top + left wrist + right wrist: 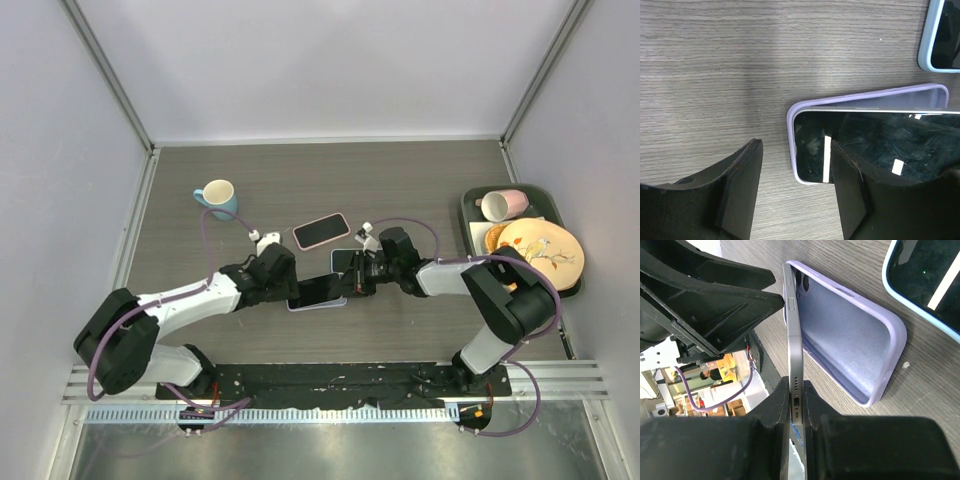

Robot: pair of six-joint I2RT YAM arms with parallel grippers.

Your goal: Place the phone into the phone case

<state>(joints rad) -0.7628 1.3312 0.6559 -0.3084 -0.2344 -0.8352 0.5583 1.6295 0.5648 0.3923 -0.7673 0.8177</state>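
The phone (792, 340), silver-edged with a black screen (865, 145), lies screen up, tilted with its port end raised. Its far end sits in the lilac phone case (850, 335), which lies open side up on the table. My right gripper (797, 405) is shut on the phone's port end. My left gripper (795, 195) is open at the other end of the case (875, 95). One finger (855, 190) hangs over the screen and the other (740, 190) is over bare table. In the top view both grippers (285, 285) (358, 275) meet at the phone (325, 288).
A light-blue-cased phone (925, 280) lies just beyond the lilac case. A pink-cased phone (321, 230) lies further back. A blue mug (217, 197) stands at the back left. The dark tray (470, 220) on the right holds a pink cup (503, 204) and a plate (540, 252).
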